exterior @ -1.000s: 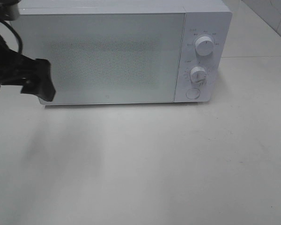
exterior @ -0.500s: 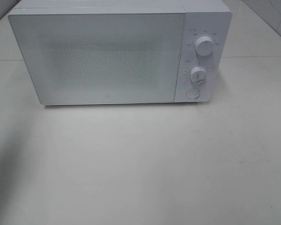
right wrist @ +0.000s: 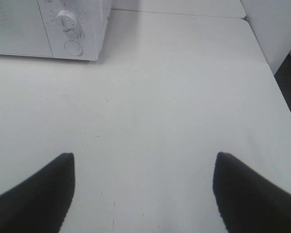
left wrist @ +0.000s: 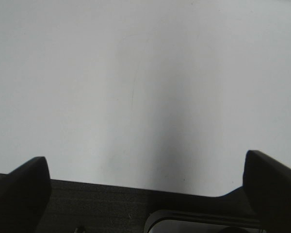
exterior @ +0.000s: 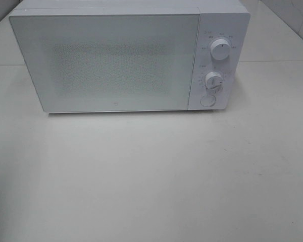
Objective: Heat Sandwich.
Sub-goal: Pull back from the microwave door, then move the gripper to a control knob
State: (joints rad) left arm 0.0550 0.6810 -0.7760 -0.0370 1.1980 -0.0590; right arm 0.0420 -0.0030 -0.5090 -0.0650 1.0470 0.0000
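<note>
A white microwave (exterior: 116, 60) stands at the back of the table with its door shut; two knobs and a round button are on its right panel. Its lower right corner also shows in the right wrist view (right wrist: 48, 29). The sandwich is out of view in every frame. Neither arm shows in the exterior high view. My left gripper (left wrist: 148, 189) is open and empty over bare white table. My right gripper (right wrist: 143, 194) is open and empty above the table, in front of and to the right of the microwave.
The white table (exterior: 151, 176) stretches in front of the microwave. Its right edge (right wrist: 276, 82) shows in the right wrist view, with a white wall panel beyond. A dark strip lies along the table's edge in the left wrist view (left wrist: 102, 208).
The left arm, which was in front of the microwave's left edge a second ago, has withdrawn out of the exterior high view. The microwave has not moved.
</note>
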